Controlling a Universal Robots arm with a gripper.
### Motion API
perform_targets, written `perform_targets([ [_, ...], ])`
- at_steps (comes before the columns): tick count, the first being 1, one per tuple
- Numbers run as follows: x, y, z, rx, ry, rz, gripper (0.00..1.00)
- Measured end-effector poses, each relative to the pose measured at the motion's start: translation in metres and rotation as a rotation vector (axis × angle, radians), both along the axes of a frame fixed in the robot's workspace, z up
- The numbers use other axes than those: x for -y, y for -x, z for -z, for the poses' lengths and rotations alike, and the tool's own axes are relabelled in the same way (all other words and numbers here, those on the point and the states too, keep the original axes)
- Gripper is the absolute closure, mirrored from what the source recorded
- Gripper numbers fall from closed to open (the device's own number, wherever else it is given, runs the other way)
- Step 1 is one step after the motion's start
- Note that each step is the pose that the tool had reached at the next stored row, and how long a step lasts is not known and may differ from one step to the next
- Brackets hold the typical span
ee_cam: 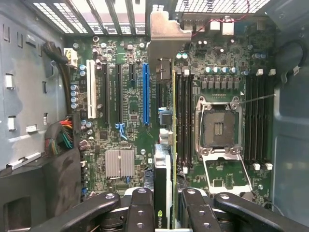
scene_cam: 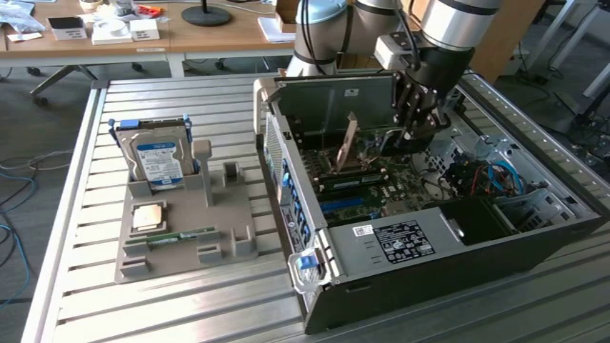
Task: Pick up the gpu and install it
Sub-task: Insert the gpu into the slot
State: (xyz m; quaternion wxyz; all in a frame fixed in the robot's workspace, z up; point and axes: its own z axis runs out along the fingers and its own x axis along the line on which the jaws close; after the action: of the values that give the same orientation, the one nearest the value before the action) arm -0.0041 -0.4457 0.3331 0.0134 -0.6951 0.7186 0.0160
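On the slatted desk (scene_cam: 191,307), seen from the exterior view, a grey tray (scene_cam: 181,214) lies at about 9 o'clock. It carries a hard drive (scene_cam: 157,161) standing upright at its 12 o'clock end. A small square processor chip (scene_cam: 148,216) lies flat nearer the middle, and a narrow green memory stick (scene_cam: 171,237) lies toward 6 o'clock.

The open computer case (scene_cam: 429,286) sits at the tray's 3 o'clock with its side panel off. Inside it are the motherboard (ee_cam: 130,96) and a bundle of blue and red cables (scene_cam: 496,179) toward the case's 3 o'clock side. The board shows a long blue slot (ee_cam: 145,92) and an uncovered processor socket (ee_cam: 217,128).

The gpu (ee_cam: 163,174) is inside the case, standing on edge over the board. It lies just beside the blue slot, between that slot and the memory slots, with its silvery bracket toward the vented rear wall. Whether its lower edge is seated in a slot is hard to tell.

The arm (scene_cam: 448,28) reaches in from 12 o'clock and drops almost straight down into the case. The pincer (ee_cam: 165,195) points at the board. It is partly closed, with one dark finger on each face of the card, gripping the gpu by its upper edge.
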Motion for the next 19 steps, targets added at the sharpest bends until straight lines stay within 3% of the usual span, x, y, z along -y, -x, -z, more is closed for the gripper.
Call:
perform_targets([
  [7, 0.0006, 0.0013, 0.0088, 0.0000, -0.0001, 0.000, 0.73],
  [19, 0.0024, 0.0018, 0.0102, 0.0000, -0.0001, 0.000, 0.73],
])
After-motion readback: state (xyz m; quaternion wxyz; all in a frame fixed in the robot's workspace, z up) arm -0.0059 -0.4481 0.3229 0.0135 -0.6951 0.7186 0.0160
